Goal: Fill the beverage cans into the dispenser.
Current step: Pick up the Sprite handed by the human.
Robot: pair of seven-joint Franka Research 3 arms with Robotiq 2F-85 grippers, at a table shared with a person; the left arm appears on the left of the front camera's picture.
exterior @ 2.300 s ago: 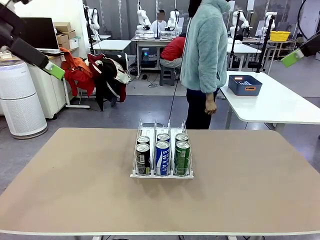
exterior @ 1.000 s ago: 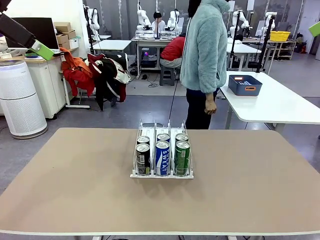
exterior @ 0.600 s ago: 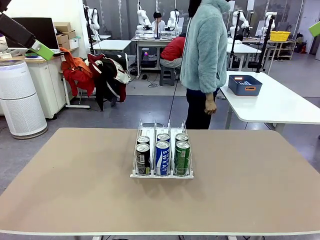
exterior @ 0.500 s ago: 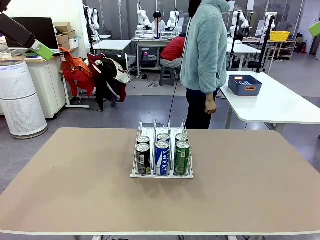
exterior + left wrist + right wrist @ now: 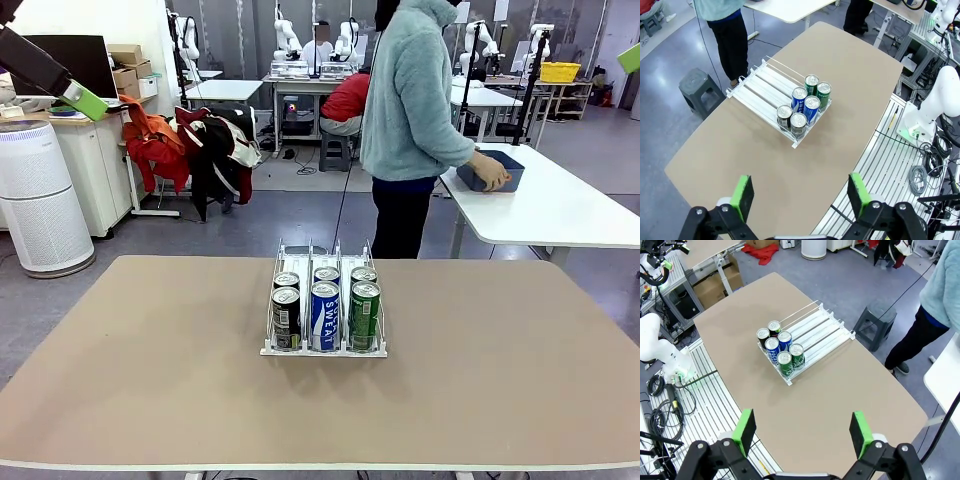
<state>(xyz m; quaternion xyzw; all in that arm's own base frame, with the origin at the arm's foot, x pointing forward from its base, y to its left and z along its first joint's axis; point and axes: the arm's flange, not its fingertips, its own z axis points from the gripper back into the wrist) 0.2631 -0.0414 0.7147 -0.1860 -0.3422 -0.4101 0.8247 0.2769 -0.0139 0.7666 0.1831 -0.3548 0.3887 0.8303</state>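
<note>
The clear dispenser (image 5: 310, 251) stands mid-table with several beverage cans at its front end, two per lane: black (image 5: 286, 318), blue "SWEAT" (image 5: 324, 315), green (image 5: 364, 315). From high above, the left wrist view shows the dispenser (image 5: 755, 85) with cans (image 5: 799, 96), and my left gripper (image 5: 801, 195) is open and holds nothing. The right wrist view looks down on the dispenser (image 5: 815, 325) and cans (image 5: 785, 339), with my right gripper (image 5: 802, 431) open and holding nothing. Both arms are raised off to the table's sides, green pads (image 5: 85, 100) (image 5: 630, 57) at the picture's top corners.
A person in a light fleece (image 5: 410, 90) stands beyond the far edge, one hand in a blue bin (image 5: 503, 170) on a white side table (image 5: 560, 215). A grey stool (image 5: 875, 322) stands by the far edge. Bare tabletop surrounds the rack.
The person's hand has risen from their side and reached into the blue bin. Both arms have risen a little; the rack and the cans have stayed still.
</note>
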